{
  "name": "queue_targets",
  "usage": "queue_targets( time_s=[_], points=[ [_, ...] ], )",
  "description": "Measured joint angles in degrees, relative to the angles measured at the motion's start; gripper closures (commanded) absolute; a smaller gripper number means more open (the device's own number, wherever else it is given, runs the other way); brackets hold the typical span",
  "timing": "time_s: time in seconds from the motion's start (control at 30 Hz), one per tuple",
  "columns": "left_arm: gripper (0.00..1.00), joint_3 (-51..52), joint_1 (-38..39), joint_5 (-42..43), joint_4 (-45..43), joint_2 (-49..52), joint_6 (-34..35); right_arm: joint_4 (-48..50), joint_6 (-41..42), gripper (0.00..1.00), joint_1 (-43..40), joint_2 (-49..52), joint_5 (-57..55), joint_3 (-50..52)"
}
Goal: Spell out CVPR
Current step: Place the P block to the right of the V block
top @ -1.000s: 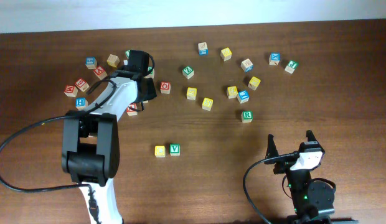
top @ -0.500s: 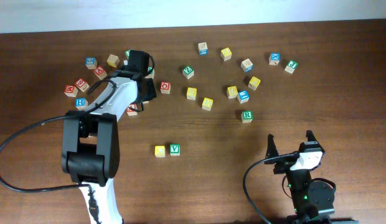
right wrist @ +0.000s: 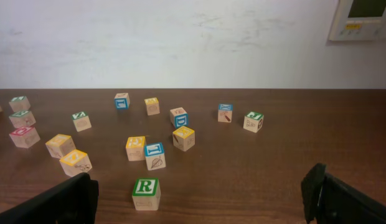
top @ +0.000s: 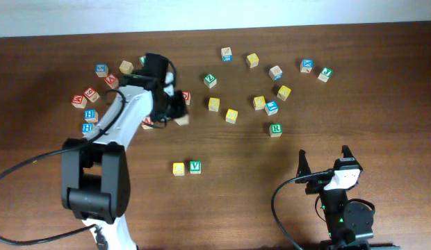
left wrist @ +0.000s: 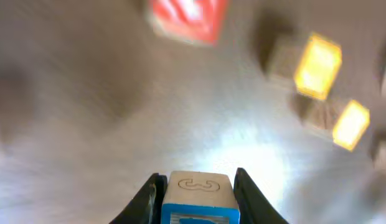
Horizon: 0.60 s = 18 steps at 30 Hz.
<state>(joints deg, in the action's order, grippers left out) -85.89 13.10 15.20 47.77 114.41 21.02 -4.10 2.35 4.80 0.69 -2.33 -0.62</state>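
A yellow block point(top: 178, 169) and a green V block point(top: 194, 167) sit side by side at the table's front middle. A green R block point(top: 275, 129) lies to the right and also shows in the right wrist view point(right wrist: 146, 193). My left gripper point(top: 176, 111) is shut on a wooden block with a blue face point(left wrist: 199, 194), held above the table, as the left wrist view point(left wrist: 199, 182) shows. Its letter cannot be read. My right gripper point(top: 325, 172) is open and empty near the front right edge, with its fingers wide apart in the right wrist view point(right wrist: 202, 202).
Several loose letter blocks lie across the back: a cluster at the left point(top: 90, 94), yellow ones in the middle point(top: 214, 104), and blue and green ones at the right point(top: 307, 66). A red block point(left wrist: 188, 15) and yellow blocks point(left wrist: 317, 57) lie beyond the left gripper.
My left gripper has moved right and toward the front, away from the left cluster, with the block in it. The right arm has not moved.
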Motion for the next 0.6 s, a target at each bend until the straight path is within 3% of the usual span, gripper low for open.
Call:
queue_targets(
  time_s=[0.2, 0.33, 0.6],
  points=[
    [0.77, 0.0, 11.3, 2.6, 7.7, 0.0, 0.6, 0.0, 0.0, 0.02, 0.0, 0.0, 0.0, 0.0],
    [0.76, 1.1, 18.8, -1.9, 8.2, 0.0, 4.4, 0.0, 0.0, 0.02, 0.0, 0.0, 0.0, 0.0],
    [0.73, 6.3, 21.8, -12.2, 8.2, 0.0, 13.4, 0.0, 0.0, 0.02, 0.0, 0.0, 0.0, 0.0]
  ],
)
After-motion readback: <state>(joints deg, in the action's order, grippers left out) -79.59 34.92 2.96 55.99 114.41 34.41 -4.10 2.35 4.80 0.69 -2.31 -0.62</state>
